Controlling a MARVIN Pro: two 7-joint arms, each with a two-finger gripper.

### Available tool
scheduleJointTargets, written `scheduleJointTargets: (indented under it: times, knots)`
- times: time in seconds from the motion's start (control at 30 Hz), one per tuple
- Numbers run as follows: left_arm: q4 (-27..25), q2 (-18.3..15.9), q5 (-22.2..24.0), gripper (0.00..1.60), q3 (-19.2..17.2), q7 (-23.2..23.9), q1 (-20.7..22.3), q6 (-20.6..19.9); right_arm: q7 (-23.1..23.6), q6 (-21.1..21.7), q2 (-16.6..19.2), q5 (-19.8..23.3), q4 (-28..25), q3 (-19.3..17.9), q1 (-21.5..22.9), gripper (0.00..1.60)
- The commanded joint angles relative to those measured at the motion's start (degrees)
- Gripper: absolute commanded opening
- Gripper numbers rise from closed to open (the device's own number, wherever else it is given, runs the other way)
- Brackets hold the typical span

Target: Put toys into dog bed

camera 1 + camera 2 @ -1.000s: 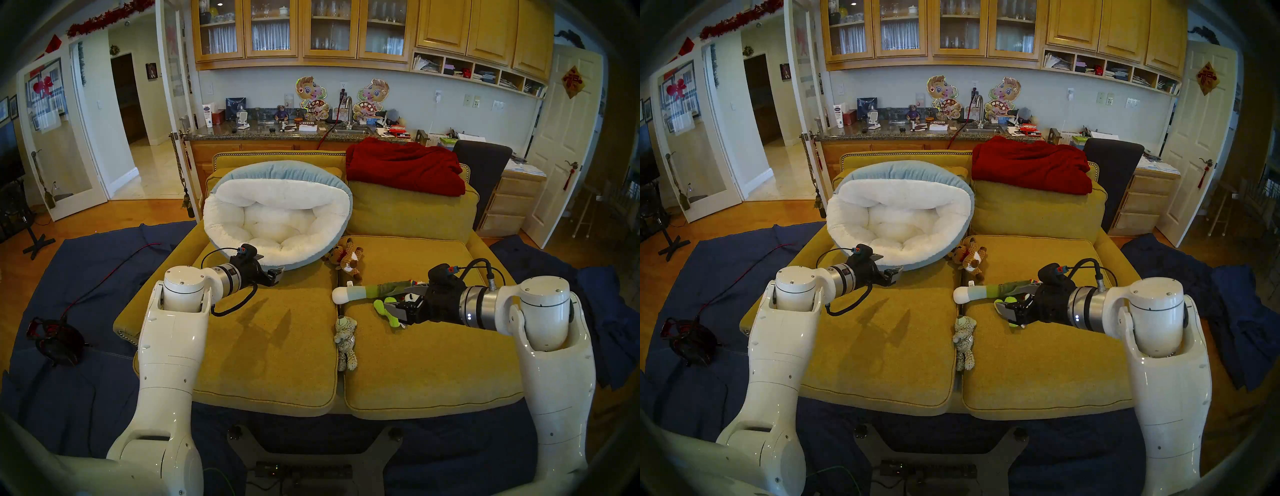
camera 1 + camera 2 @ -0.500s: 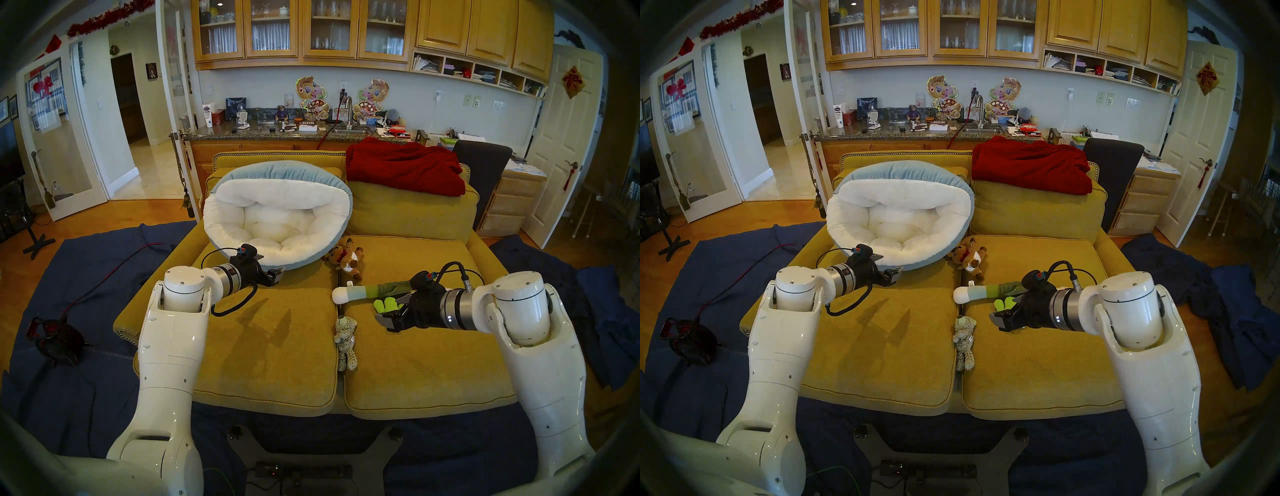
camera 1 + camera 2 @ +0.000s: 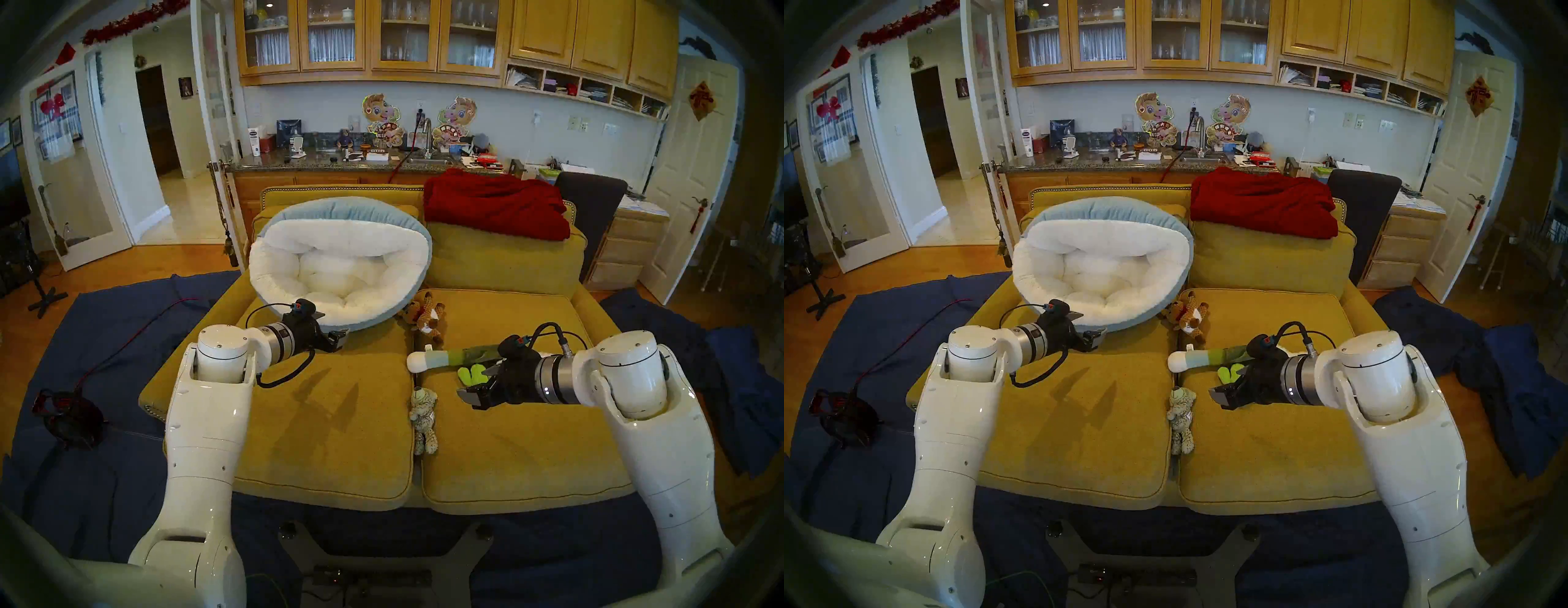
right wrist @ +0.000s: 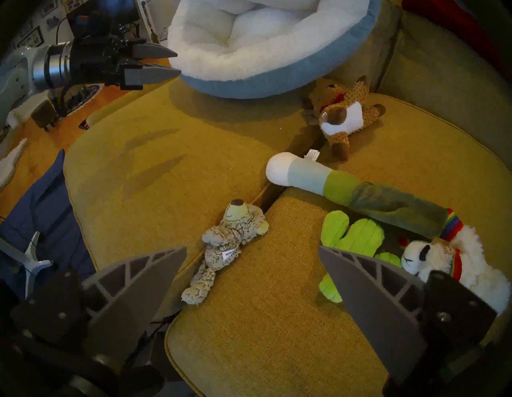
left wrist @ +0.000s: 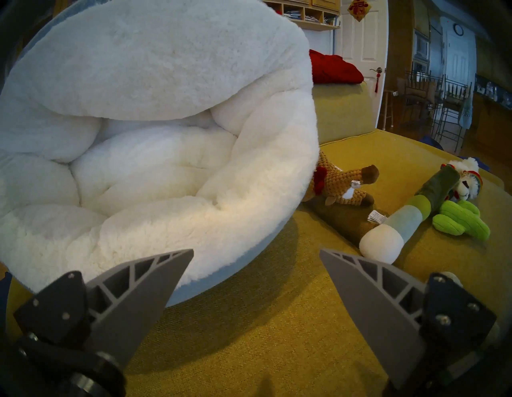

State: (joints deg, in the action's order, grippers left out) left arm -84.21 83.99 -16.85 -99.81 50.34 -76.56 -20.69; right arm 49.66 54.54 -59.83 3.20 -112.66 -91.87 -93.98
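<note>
The dog bed [image 3: 271, 271] leans, tilted, on the sofa's back left, white fleece inside and pale blue outside. My left gripper [image 3: 341, 335] hangs open just in front of its near rim [image 5: 221, 221], holding nothing. On the right seat lie the green cactus [image 4: 352, 235], the white-blue-green tube [image 4: 332, 185] and the white animal with rainbow paws [image 4: 443, 260]. The grey spotted cub [image 3: 423, 414] lies on the seam between the cushions. The brown knitted animal [image 3: 424, 318] sits beside the bed. My right gripper [image 3: 477, 382] hovers open over the cactus, empty.
A red blanket [image 3: 496, 204] is draped over the right back cushion. The mustard seat cushions [image 3: 331, 424] spread bare in front of both grippers. Dark blue cloth [image 3: 106, 339] covers the floor around the sofa, with a cabinet counter [image 3: 339, 163] behind.
My right arm has swung left and its wrist has turned, bringing the open gripper a little left over the cactus. The left arm has barely shifted. The toys lie where they were.
</note>
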Motion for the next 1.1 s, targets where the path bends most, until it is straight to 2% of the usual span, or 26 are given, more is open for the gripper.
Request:
scheduleJointTargets:
  times: [0.0, 0.07, 0.1, 0.3, 0.4, 0.47, 0.7, 0.9, 1.07]
  knots:
    - [-7.08, -1.78, 2.45, 1.6, -0.84, 5.54, 0.81, -2.69, 1.19, -1.4, 0.81, 0.99, 0.09, -1.42, 0.78, 1.6]
    - [-6.94, -2.0, 2.7, 1.6, -0.67, 6.51, 1.02, -2.71, 1.29, -1.58, 0.86, 1.11, 0.22, -1.63, 0.65, 1.6]
    - [-8.97, -2.17, 2.71, 1.6, -0.54, 7.85, 0.09, -4.13, 1.57, -2.03, 1.0, 1.38, 0.46, -2.05, 0.41, 1.6]
    - [-12.12, -3.06, 2.63, 1.6, -1.05, 10.35, -1.33, -7.54, 2.54, -3.25, 1.55, 2.04, 0.75, -3.41, -0.47, 1.6]
    - [-15.42, -4.38, 2.02, 1.6, -2.17, 11.31, -2.86, -9.85, 3.21, -4.14, 1.9, 2.42, 1.18, -4.39, -1.01, 1.6]
    - [-15.03, -4.97, 2.02, 1.6, -2.47, 11.73, -2.62, -9.86, 3.34, -4.37, 1.94, 2.51, 1.34, -4.58, -1.11, 1.6]
    - [-20.94, -8.09, 1.36, 1.6, -5.95, 13.45, -6.78, -12.63, 4.32, -5.78, 2.03, 3.07, 1.8, -5.59, -2.01, 1.6]
    - [-21.84, -10.73, 1.25, 1.6, -9.9, 14.52, -9.27, -12.46, 4.98, -6.67, 2.07, 3.38, 1.81, -6.21, -2.48, 1.6]
    - [-19.76, -12.12, 0.58, 1.6, -11.67, 14.0, -9.91, -10.04, 5.36, -7.26, 2.07, 3.5, 1.76, -6.49, -2.7, 1.6]
